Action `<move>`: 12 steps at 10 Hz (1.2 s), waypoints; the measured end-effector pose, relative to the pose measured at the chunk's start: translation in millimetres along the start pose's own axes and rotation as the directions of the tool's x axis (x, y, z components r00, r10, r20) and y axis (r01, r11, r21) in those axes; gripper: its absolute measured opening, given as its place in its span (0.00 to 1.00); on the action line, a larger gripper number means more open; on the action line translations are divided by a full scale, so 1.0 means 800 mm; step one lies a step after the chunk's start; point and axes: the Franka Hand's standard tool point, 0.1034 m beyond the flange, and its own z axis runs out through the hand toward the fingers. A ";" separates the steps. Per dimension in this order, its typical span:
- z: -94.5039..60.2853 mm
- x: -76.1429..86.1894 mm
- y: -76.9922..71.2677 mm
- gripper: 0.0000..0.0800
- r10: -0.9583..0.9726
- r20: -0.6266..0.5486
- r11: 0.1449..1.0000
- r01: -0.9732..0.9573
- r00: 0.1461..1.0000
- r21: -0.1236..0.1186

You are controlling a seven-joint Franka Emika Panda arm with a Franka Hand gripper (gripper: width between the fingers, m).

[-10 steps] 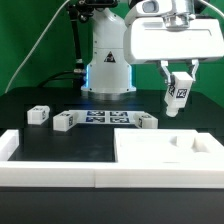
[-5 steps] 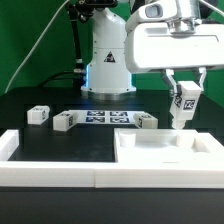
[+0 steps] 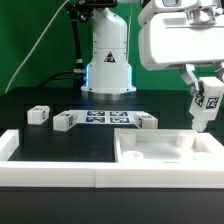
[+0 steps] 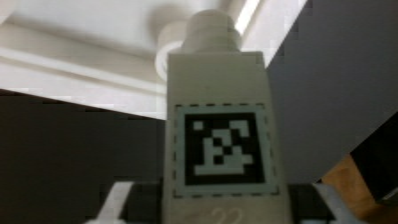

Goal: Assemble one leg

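You are working over the big flat white square tabletop piece (image 3: 160, 152), which is lying at the front of the black table on the exterior view's right with its recessed holes facing up. Behind its other far corner the thin white marker board (image 3: 100, 119) is sitting flat. Above the tabletop's far corner on the exterior view's right, the two-finger gripper (image 3: 204, 90) is hanging with its jaws closed narrowly on the small white plastic stubby leg (image 3: 206, 108). That leg is pointing down, clearly tilted with its lower end toward the exterior view's left, with its black-and-white tag facing the camera; whether its lower end is touching the tabletop cannot be told. In the wrist view the leg (image 4: 217, 120) is running straight out from between the fingers, tag in full sight. Three loose white legs (image 3: 64, 121) are waiting beyond the tabletop's far edge, beside the marker board. You are likely handling a light, stiff, smooth part that may twist between the pads, so be gripping its flat sides high up, leaving the lower end free.
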 end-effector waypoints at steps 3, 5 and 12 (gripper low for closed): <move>0.000 -0.001 0.000 0.37 -0.005 0.000 1.000 0.005 1.000 0.000; 0.001 0.000 0.001 0.37 -0.011 -0.005 1.000 0.011 1.000 -0.002; 0.022 0.013 0.018 0.37 -0.035 -0.088 0.999 0.033 0.996 -0.023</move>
